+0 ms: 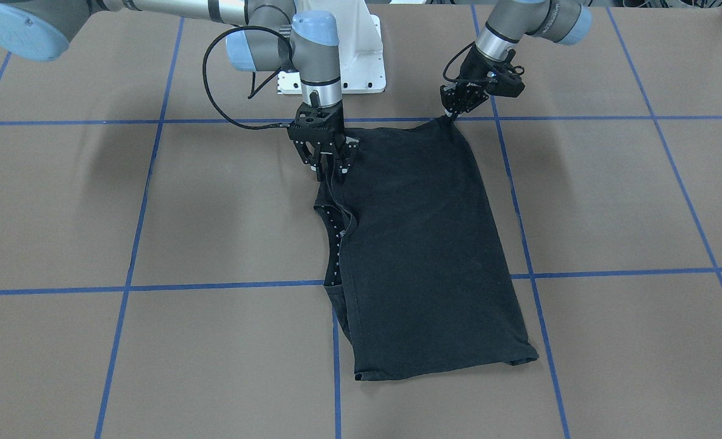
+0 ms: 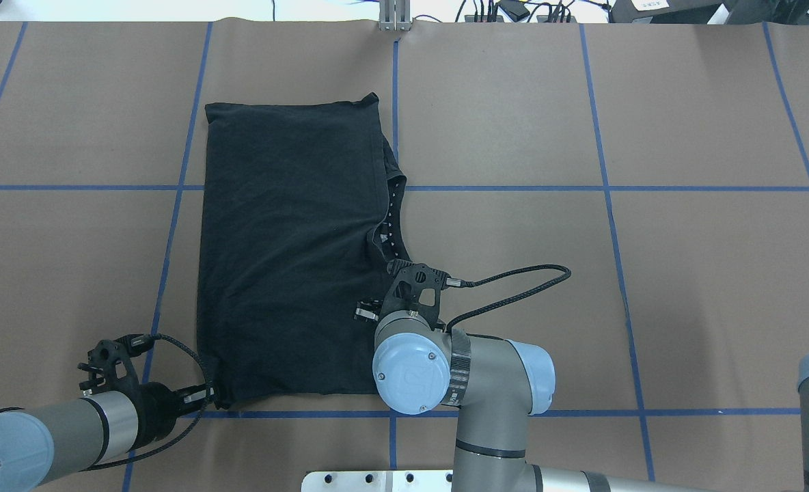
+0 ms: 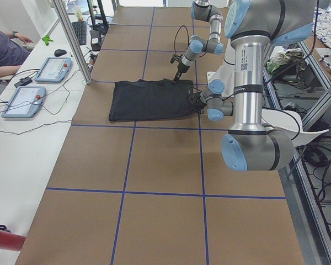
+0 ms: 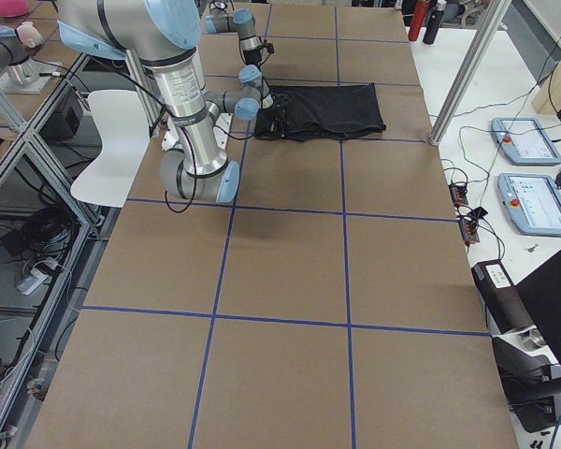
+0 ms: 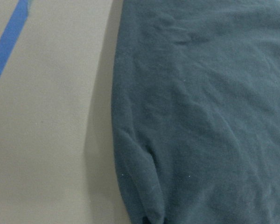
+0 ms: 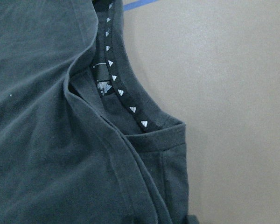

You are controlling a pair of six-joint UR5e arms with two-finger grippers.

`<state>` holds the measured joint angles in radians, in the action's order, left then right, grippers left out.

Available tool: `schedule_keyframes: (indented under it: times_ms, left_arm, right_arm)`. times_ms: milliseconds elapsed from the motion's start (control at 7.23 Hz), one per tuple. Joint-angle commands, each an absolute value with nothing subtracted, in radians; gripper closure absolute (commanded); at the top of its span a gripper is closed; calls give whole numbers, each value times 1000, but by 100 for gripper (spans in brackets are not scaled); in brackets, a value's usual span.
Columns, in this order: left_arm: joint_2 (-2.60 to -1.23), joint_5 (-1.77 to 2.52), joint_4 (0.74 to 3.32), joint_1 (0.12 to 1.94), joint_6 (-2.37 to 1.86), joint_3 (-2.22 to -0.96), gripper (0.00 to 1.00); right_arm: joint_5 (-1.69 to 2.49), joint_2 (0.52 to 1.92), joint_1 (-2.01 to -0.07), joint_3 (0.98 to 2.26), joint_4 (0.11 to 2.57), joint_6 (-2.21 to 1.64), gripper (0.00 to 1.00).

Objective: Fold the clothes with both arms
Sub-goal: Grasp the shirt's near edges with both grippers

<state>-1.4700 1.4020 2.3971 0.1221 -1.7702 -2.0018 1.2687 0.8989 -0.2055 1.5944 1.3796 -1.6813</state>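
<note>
Overhead exterior: left gripper pinches T-shirt corner, right gripper closing on its shoulder.

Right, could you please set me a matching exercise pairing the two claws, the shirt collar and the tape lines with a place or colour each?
Things: 1 left claw; 2 right claw; 3 collar; 4 tape lines.
Matches: A blue, forming a grid; B at the T-shirt's near corner, robot's left side; C trimmed with white triangles; D on the shirt edge just robot-side of the collar.
Pairs: 1-B; 2-D; 3-C; 4-A.
</note>
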Motion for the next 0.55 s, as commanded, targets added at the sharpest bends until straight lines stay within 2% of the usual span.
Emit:
schedule_keyframes:
  times_ms: [0, 277, 415]
  left_arm:
    - [-1471, 1402, 2396, 123, -1770, -2006, 100]
    - [-1476, 1404, 2396, 123, -1770, -2017, 100]
    - [-1471, 1410, 2395, 124, -1770, -2072, 100]
  right_arm:
    - [1269, 899, -206, 1603, 1381, -1680, 100]
    - [1273, 905, -213, 1635, 1382, -1666, 100]
    - [1282, 937, -219, 1705, 1403, -1664, 100]
